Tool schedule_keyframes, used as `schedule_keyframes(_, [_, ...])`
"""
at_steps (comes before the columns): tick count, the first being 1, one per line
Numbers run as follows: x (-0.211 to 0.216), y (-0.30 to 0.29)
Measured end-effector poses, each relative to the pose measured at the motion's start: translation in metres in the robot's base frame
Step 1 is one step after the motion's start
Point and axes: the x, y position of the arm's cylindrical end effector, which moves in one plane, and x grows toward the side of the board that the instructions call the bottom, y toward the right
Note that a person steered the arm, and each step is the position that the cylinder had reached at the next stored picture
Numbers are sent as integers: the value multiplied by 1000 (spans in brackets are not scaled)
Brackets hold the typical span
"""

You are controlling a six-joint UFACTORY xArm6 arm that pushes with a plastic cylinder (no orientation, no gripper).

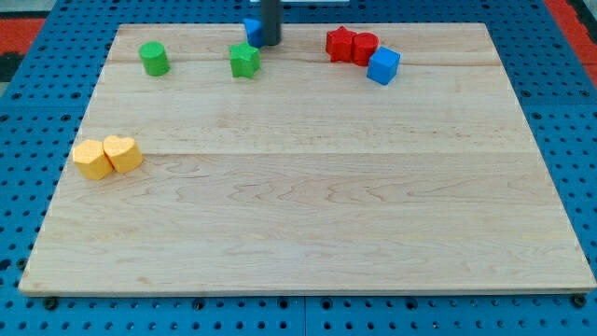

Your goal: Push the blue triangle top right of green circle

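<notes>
No readable writing, brand or label anywhere on the blocks, the rod or the worktop (308,224).

Your rod comes straight down from the view's top edge, roughly upright, its upper part cut off by the frame. My tip (270,43) sits on the board near the top edge, touching or just beside the blue triangle (252,29) on that block's right side. There's no gripper on this rig, only the rod, so nothing is open, closed or held.

The blue triangle is partly hidden behind the rod; you only see a small blue sliver at the view's top, so its shape can't really be confirmed here. It sits just above the green star-like block (245,61), close but whether they touch I can't tell.

The green circle (154,58) stands at the top left of the board, well apart from the blue triangle, which lies to its right and slightly higher in the view.

Top right cluster: a red star-ish block (340,44) touching a red cylinder (364,47), with a blue cube (382,65) against the cylinder's lower right.

Left side, mid-height: two yellow blocks (107,156) pressed together; exact shapes hard to make out, looks like faceted, maybe hexagon and heart.

Worktop is a light wooden board on a blue perforated base (19,187). Red surface is visible at both top corners, cut off.
</notes>
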Motion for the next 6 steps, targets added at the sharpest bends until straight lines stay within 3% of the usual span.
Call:
schedule_keyframes(1, [0,4])
schedule_keyframes(2, [-19,66])
schedule_keyframes(3, [-31,29])
schedule_keyframes(5, [-21,-99])
schedule_keyframes(6, [-33,-76])
